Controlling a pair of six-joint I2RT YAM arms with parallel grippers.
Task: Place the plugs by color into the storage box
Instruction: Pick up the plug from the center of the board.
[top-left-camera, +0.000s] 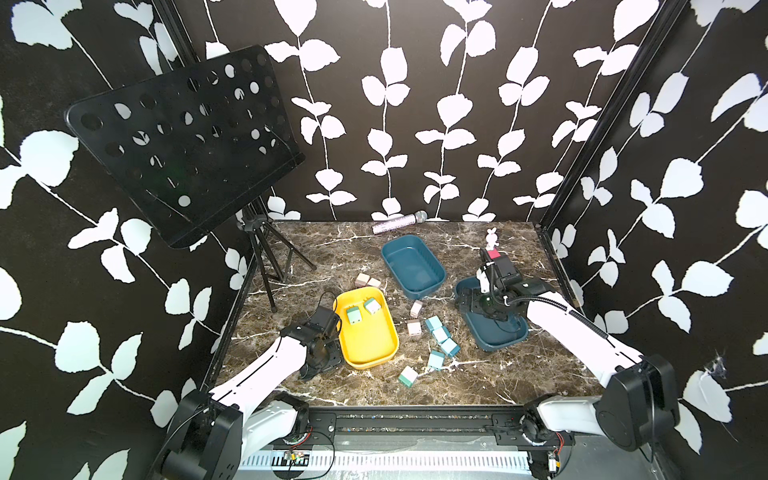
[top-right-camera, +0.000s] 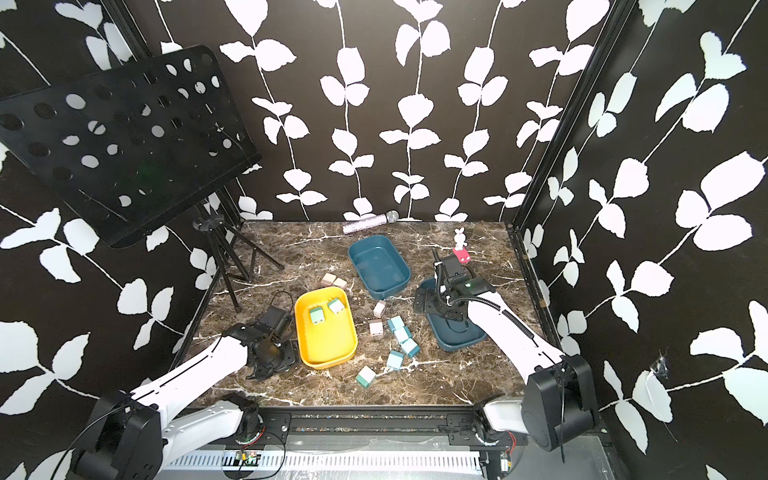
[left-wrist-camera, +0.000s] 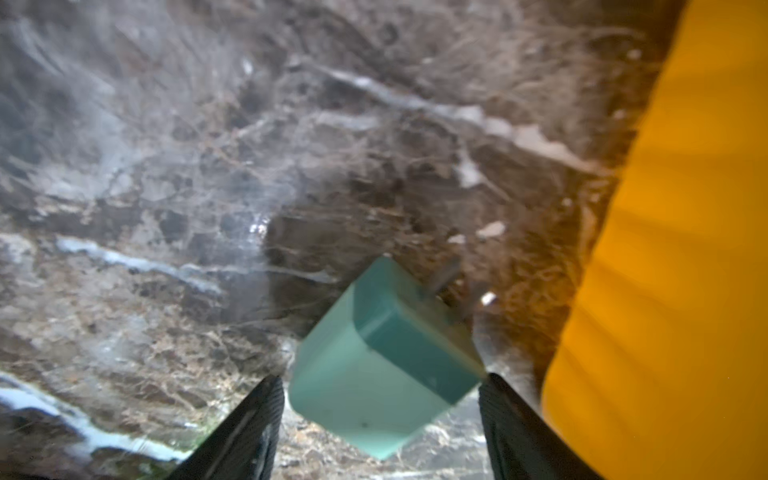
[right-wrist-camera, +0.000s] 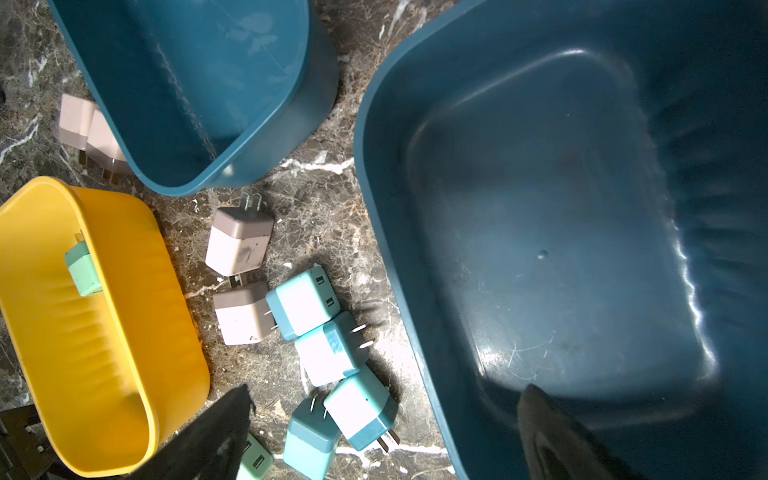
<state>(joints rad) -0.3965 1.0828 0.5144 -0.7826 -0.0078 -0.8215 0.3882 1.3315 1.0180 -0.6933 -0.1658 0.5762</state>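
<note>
1. Mint plug (left-wrist-camera: 382, 365): tilted btw the fingertips of the L gripper (left-wrist-camera: 382, 380), prongs pointing away from the cam. It is on the table (left-wrist-camera: 208, 187), just beside the yellow box (left-wrist-camera: 665, 249). View is blurred, so can't tell if the fingers pinch it or only flank it.
2. 2 mint plugs (top-left-camera: 354, 314) lie side by side in the yellow box, at its far end. A lone mint plug (top-left-camera: 407, 376) sits on the table nearer the front edge.
3. Light blue plugs (top-left-camera: 441, 333): 4 in a loose row on the table, btw the yellow box and the near blue box (top-left-camera: 498, 336).
4. Pink-beige plugs: 2 (top-left-camera: 414, 328) just left of the blue row, and a touching pair (top-left-camera: 368, 281) by the yellow box's far end.
5. R gripper (right-wrist-camera: 387, 390): fingers spread wide w/ nothing btw them, above the near blue box's left rim.
6. Far blue box (top-left-camera: 413, 266) stands further back, apart from the near one.
7. Red block w/ white rabbit (top-left-camera: 493, 253) at far right, mic (top-left-camera: 401, 222) at the back edge, music stand (top-left-camera: 183, 141) on the left.
</note>
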